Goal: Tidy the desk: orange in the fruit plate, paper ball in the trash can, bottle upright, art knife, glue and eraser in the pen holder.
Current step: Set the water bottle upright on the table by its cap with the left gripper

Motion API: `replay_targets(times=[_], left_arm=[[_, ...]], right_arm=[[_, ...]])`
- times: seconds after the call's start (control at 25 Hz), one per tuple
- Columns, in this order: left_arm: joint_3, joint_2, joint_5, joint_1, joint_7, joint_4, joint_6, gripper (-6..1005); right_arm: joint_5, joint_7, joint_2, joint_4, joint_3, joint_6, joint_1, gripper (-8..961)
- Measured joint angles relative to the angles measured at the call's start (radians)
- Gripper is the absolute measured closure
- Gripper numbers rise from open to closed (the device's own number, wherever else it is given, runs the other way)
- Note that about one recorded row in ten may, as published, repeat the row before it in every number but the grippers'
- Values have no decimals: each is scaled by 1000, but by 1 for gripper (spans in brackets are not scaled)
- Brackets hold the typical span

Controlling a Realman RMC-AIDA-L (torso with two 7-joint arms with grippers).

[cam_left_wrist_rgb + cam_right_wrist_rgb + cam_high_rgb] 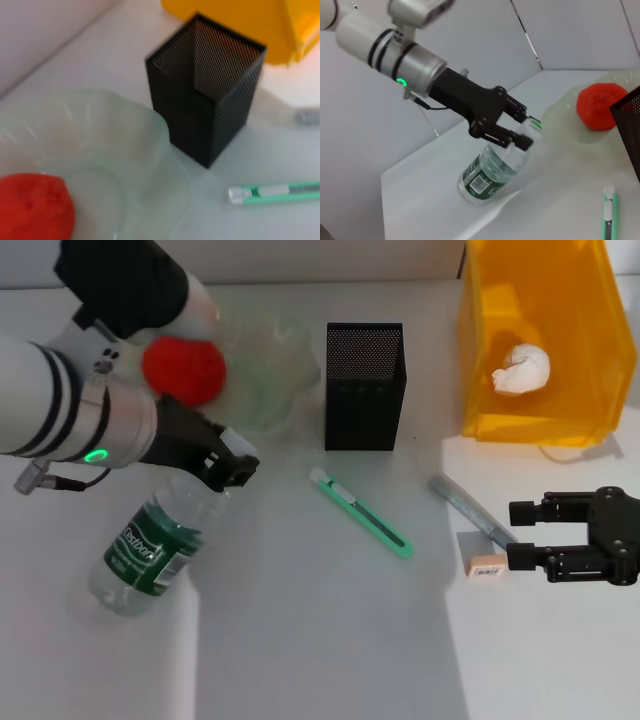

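Right wrist view shows what the head view hides: left gripper (517, 131) fingers closed on the neck of the bottle (492, 167), just below its cap. Bottle tilted, base on the tabletop (330, 640) near its left edge, neck up toward the far right. Orange (184, 370) sits in the fruit plate (270, 365). Art knife (362, 512) lies diagonally mid-tabletop. Right gripper (525, 534) rests open near the right edge, fingers spread, beside the eraser (482, 563).
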Motion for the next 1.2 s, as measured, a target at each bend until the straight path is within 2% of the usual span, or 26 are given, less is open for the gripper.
replay_targets(times=[0.08, 0.12, 0.24, 0.28, 0.32, 0.36, 0.44, 0.6, 0.68, 0.8, 1.0, 1.2], left_arm=[[0, 0, 0, 0, 0, 0, 0, 552], [-37, 1, -93, 85, 50, 65, -59, 552], [-100, 1, -244, 158, 159, 82, -108, 552], [-100, 1, -244, 158, 159, 82, -108, 552], [-158, 2, -394, 196, 274, 58, -121, 552], [-158, 2, -394, 196, 274, 58, -121, 553], [-230, 2, -588, 220, 429, -4, -105, 553], [-334, 2, -803, 216, 608, -135, -19, 553], [-404, 3, -921, 198, 726, -255, 60, 553], [-503, 4, -1016, 154, 858, -428, 178, 554], [-628, 6, -1024, 89, 1002, -647, 309, 554], [-684, 8, -1027, 83, 1146, -749, 367, 554]], right_arm=[[0, 0, -1, 4, 0, 2, 2, 255], [0, 0, -2, 7, 0, 3, 4, 255], [5, 0, -2, 9, 0, 1, 8, 255], [6, 0, -1, 9, 0, -1, 9, 256], [7, 0, 0, 8, 0, -4, 11, 256], [7, -1, 1, 8, 0, -5, 13, 256], [8, -1, 3, 8, 0, -6, 17, 256], [8, 0, 4, 8, 1, -6, 21, 256], [8, 0, 4, 8, 1, -7, 21, 256], [8, 1, 4, 9, 2, -7, 21, 256], [8, 6, 4, 8, 2, -3, 26, 256], [8, 7, 5, 11, 2, 0, 35, 256]])
